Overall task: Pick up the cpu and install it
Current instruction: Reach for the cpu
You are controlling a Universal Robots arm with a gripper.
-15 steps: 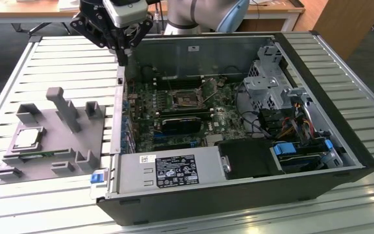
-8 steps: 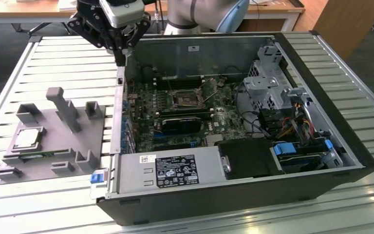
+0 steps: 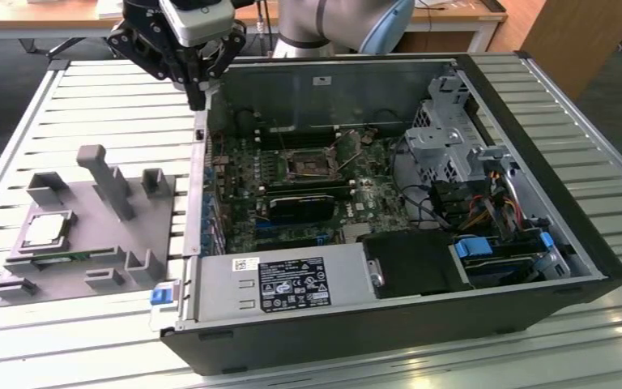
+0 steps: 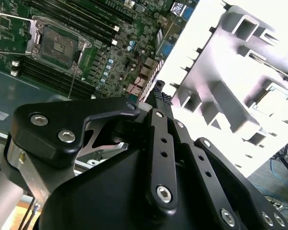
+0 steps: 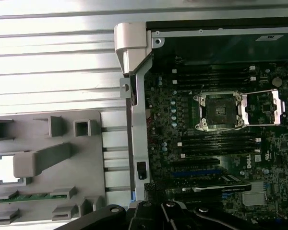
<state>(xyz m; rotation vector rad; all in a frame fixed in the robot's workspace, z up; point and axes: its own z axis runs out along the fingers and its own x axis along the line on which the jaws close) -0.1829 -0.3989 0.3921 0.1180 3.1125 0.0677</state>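
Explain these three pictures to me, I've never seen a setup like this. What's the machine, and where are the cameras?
This is a robot arm; its gripper hangs over the edge of an open computer case on a slatted metal table. The exterior view comes from a camera standing off the arm; both wrist views come from cameras riding on the arm, looking past the gripper. On the exterior view's left, a grey holder carries the cpu, a small silver square chip, and a green memory stick. Inside the case, the circuit board's socket is open and empty. The gripper seems to hold nothing; the chip lies in its holder.
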